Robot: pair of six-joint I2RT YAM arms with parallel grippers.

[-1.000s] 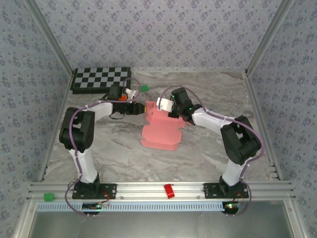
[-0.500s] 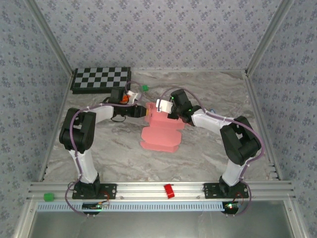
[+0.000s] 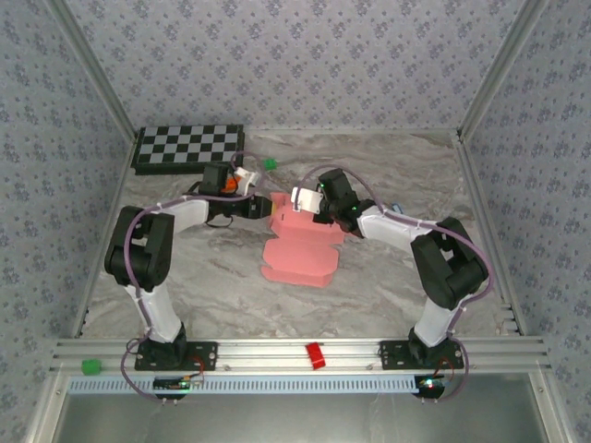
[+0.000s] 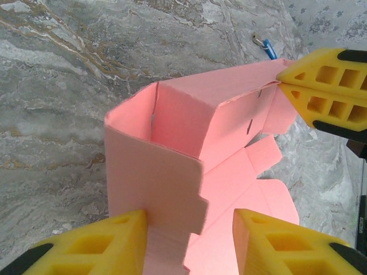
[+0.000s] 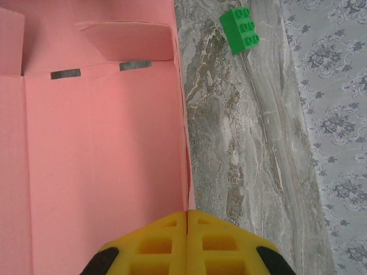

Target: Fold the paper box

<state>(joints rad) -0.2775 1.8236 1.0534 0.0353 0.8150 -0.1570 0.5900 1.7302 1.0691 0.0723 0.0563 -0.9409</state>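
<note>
paper box (image 3: pixel 300 249): pink card, mid tabletop (image 3: pixel 388 286), between the two arms. partly folded; near part lies flat w/ tabbed edges, far part stands up as walls.
box, left wrist view (image 4: pixel 183 120): two walls meet at an upright corner, inside face toward the cam, flat flaps spread on the marble beyond.
box, right wrist view (image 5: pixel 97 143): flat pink panel w/ two dark slots near a fold line, small flap past them.
left gripper (image 3: pixel 268 205): at the box's far-left side. in its own cam (image 4: pixel 189 220) the yellow jaws stand apart, astride an upright wall; the wall sits just beside the left finger, no clamp on it.
right gripper (image 3: pixel 297 209): at the box's far-right side. jaws closed, pinching the edge of a box wall (image 5: pixel 187 220); seen from the left wrist cam too (image 4: pixel 284 83), card edge running into the seam.
green brick (image 3: pixel 269 164): on the tabletop beyond the box, apart from it (image 5: pixel 242 28).
checkerboard (image 3: pixel 187 148): far-left corner.
small blue item (image 4: pixel 266 47): on the marble past the box, too small to id.
red block (image 3: pixel 315 355): on the near rail, between the arm bases.
</note>
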